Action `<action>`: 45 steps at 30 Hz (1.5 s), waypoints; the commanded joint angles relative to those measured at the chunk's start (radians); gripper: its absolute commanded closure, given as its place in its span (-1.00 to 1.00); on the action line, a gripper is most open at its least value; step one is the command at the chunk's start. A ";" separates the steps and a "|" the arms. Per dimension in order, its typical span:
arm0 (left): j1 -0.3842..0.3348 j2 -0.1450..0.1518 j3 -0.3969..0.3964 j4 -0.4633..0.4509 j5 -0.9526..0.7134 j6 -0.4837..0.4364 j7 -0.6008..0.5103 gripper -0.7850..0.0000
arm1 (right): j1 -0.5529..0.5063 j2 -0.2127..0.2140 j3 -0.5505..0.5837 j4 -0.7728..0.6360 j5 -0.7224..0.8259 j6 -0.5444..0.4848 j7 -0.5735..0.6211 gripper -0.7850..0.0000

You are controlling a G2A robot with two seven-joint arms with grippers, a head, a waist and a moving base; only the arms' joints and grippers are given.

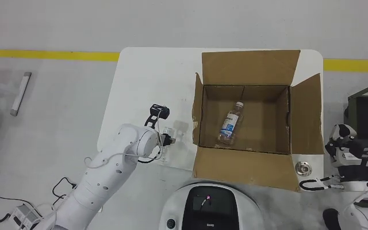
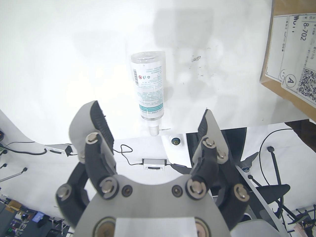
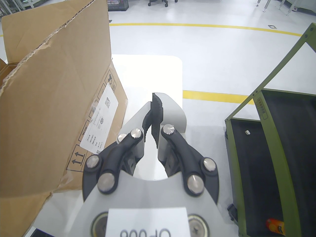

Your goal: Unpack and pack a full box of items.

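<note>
Because the bottle point(image 2: 148, 89) appears to lie on its side on the white table point(image 2: 74, 38), it could easily be set rolling. The left gripper point(image 2: 151, 108) is held above it with its fingers spread wide and nothing between them. The bottle is seen just past the fingertips, roughly centred between them, with its cap end pointing back toward the gripper.

If the fingers were lowered and closed here, the narrow cap or shoulder might be caught instead of the straight body. The clear, smooth plastic could then be squeezed out of the grip. A descent slightly off centre could let one finger land on the curved side, and the bottle would be nudged away. The table edge runs close to the cap end, beneath the gripper, so a push that way could send the bottle off the table.

The cardboard box point(image 1: 247, 69) stands well apart, on the gripper's side toward the robot's right, with its flaps raised. Any carry into it could be snagged on the near flap if too little height were taken. A second bottle point(image 1: 230, 124) lies inside and could be struck by a dropped one.

The right gripper point(image 3: 153, 117) is held just beside the box's outer wall, its fingers pressed together on nothing.
</note>
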 commanded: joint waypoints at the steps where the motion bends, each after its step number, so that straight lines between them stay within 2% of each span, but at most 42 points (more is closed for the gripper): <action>1: -0.008 -0.004 0.009 0.016 0.006 -0.005 0.000 -0.29 | 0.000 0.000 0.000 0.000 0.000 0.000 0.000 1.00; 5: -0.020 -0.013 0.029 0.044 0.017 -0.008 0.000 -0.31 | 0.000 0.000 0.000 0.000 0.000 0.000 0.000 1.00; 7: -0.025 -0.017 0.036 0.060 0.019 -0.010 0.006 -0.47 | 0.000 0.000 0.000 0.000 0.000 0.000 0.000 1.00; 10: -0.032 -0.024 0.044 0.084 0.018 -0.014 0.014 -0.34 | 0.000 0.000 0.000 0.000 0.000 0.000 0.000 1.00; 13: -0.038 -0.030 0.050 0.106 0.015 -0.025 0.036 -0.40 | 0.000 0.000 0.000 0.000 0.000 0.000 0.000 1.00; 24: -0.052 -0.048 0.058 0.174 0.015 -0.029 0.063 -0.03 | 0.000 0.000 0.000 0.000 0.000 0.000 0.000 1.00; 41: -0.049 -0.069 0.059 0.222 0.015 -0.043 0.086 0.09 | 0.000 0.000 0.000 0.000 0.000 0.000 0.000 1.00; 45: -0.051 -0.075 0.061 0.232 0.014 -0.042 0.086 0.22 | 0.000 0.000 0.000 0.000 0.000 0.000 0.000 1.00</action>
